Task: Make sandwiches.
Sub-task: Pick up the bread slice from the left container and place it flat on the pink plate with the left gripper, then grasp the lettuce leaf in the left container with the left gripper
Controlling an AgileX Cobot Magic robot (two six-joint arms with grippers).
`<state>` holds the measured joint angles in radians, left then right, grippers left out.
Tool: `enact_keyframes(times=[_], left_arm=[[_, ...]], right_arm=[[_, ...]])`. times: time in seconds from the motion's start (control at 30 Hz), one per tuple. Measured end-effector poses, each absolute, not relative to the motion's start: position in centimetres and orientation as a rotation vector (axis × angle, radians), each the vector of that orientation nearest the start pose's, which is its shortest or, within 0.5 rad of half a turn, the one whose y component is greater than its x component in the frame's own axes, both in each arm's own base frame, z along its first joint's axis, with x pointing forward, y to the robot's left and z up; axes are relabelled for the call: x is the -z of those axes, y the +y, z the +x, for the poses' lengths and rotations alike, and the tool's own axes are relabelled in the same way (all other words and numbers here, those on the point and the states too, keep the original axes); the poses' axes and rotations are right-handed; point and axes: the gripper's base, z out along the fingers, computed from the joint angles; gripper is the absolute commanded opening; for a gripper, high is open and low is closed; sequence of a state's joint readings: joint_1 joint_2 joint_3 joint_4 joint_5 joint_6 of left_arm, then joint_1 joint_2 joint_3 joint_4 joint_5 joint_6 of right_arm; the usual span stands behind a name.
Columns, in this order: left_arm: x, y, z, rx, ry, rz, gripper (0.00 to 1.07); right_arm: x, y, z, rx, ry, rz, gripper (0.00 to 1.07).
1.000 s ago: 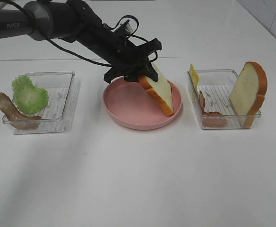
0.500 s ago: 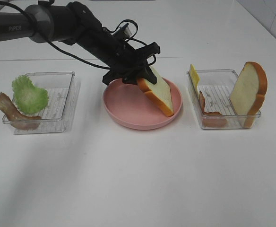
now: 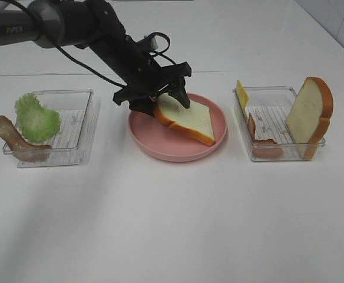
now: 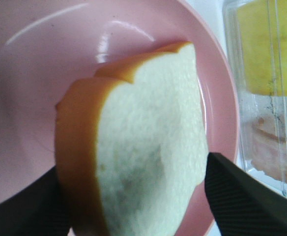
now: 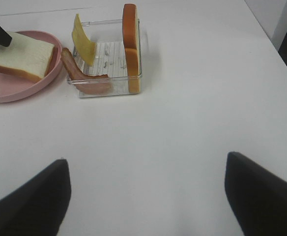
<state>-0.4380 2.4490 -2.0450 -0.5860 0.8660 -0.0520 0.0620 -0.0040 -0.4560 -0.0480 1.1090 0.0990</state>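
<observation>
Tray on the left: a clear plastic tray [image 3: 80, 131] sits on the white surface [image 3: 172, 224]. A ruffled green lettuce leaf [image 3: 36, 118] leans inside it, and I see a brown bacon strip [image 3: 16, 140] draped over its near-left corner.
Left gripper: the black left gripper [image 3: 160, 101] reaches in over the round pink plate [image 3: 160, 150]. Its jaws are parted, one on each side of the slice's far end, and they clamp nothing.
Plate: a white bread slice with orange-brown crust [image 3: 187, 118] lies tilted on it, crumb side up, with its near corner by the right rim.
Tray on the right: a second clear plastic tray [image 3: 266, 90] holds a yellow cheese slice [image 3: 241, 94] propped at its far-left corner. A second bacon strip [image 3: 265, 144] lies along the near wall, and another crusted bread slice [image 3: 307, 115] stands upright at the right end.
Right gripper: from its wrist camera I see the right gripper [image 5: 146, 158] over bare surface, well apart from the trays. Its jaws are spread wide and it carries nothing.
</observation>
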Motion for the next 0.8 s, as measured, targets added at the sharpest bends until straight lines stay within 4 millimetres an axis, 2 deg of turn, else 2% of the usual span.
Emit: enact_keyframes(times=[0.03,0.07,0.1,0.13,0.17,0.23,0.27,0.3,0.37,0.4,0.43,0.5,0.53,0.57,0.6,0.8], left_arm=[[-15.2,-25.4,45.9,0.79,2.775,0.133,0.68],[-15.2,-25.4,45.9,0.79,2.775,0.133,0.68],[-16.2,-24.8,45.8,0.703,2.78,0.15,0.69],[-16.2,-24.8,45.8,0.703,2.78,0.15,0.69],[-17.4,-24.1,45.7,0.604,2.786,0.147,0.69],[-18.0,-23.8,45.6,0.564,2.788,0.143,0.73],[-19.2,-23.1,45.4,0.479,2.788,0.116,0.8],[-19.2,-23.1,45.4,0.479,2.788,0.116,0.8],[-21.0,-22.1,45.0,0.363,2.791,0.112,0.86],[-21.0,-22.1,45.0,0.363,2.791,0.112,0.86],[-22.4,-21.5,44.4,0.294,2.807,0.125,0.86],[-23.0,-21.1,44.1,0.254,2.819,0.137,0.86],[-24.5,-20.4,43.4,0.184,2.832,0.155,0.86],[-24.5,-20.4,43.4,0.184,2.832,0.155,0.86],[-25.7,-19.8,43.0,0.128,2.82,0.175,0.86],[-27.7,-18.8,42.7,0.033,2.758,0.228,0.86]], right_arm=[[-26.1,-0.4,-0.3,-0.036,2.131,0.042,0.8],[-26.1,-0.4,-0.3,-0.036,2.131,0.042,0.8],[-26.1,-0.4,-0.3,-0.036,2.131,0.042,0.8],[-26.1,-0.4,-0.3,-0.036,2.131,0.042,0.8],[-26.1,-0.4,-0.3,-0.036,2.131,0.042,0.8],[-26.1,-0.4,-0.3,-0.036,2.131,0.042,0.8],[-26.1,-0.4,-0.3,-0.036,2.131,0.042,0.8],[-26.1,-0.4,-0.3,-0.036,2.131,0.042,0.8],[-26.1,-0.4,-0.3,-0.036,2.131,0.042,0.8],[-26.1,-0.4,-0.3,-0.036,2.131,0.042,0.8],[-26.1,-0.4,-0.3,-0.036,2.131,0.042,0.8],[-26.1,-0.4,-0.3,-0.036,2.131,0.042,0.8],[-26.1,-0.4,-0.3,-0.036,2.131,0.042,0.8],[-26.1,-0.4,-0.3,-0.036,2.131,0.042,0.8],[-26.1,-0.4,-0.3,-0.036,2.131,0.042,0.8],[-26.1,-0.4,-0.3,-0.036,2.131,0.042,0.8]])
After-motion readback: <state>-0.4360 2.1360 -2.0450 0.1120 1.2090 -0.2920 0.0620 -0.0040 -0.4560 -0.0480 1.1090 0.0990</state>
